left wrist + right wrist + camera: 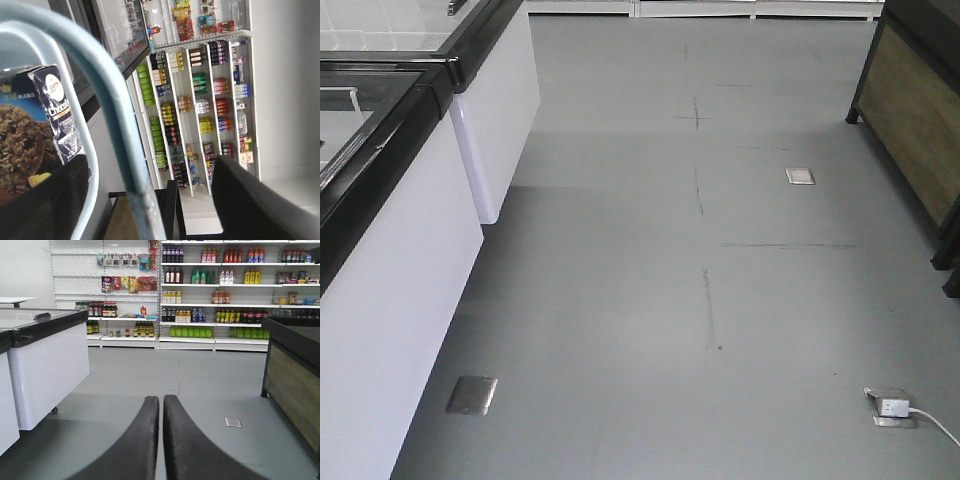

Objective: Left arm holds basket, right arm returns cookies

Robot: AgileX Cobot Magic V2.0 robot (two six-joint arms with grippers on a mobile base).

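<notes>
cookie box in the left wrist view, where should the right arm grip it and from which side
Grip the cookie box across its thin side, probably: jaws on the broad cookie-picture face and the face behind it, near the narrow lettered panel. That span looks shortest. Come in from that exposed edge, past the blue basket handle; the rest is hidden.

The front-facing view looks steeply down on the grey floor [620, 300], with a white black-rimmed chest freezer [380, 300] at frame left and a wood-panelled dark-framed counter [915, 110] at upper right. The right wrist view looks level along the same aisle, sharing freezer, counter and small silver floor plate [800, 176], toward far white bottle shelves [215, 290]. The left wrist view, rolled sideways, sits very near the light blue plastic basket handle [115, 115].
</notes>
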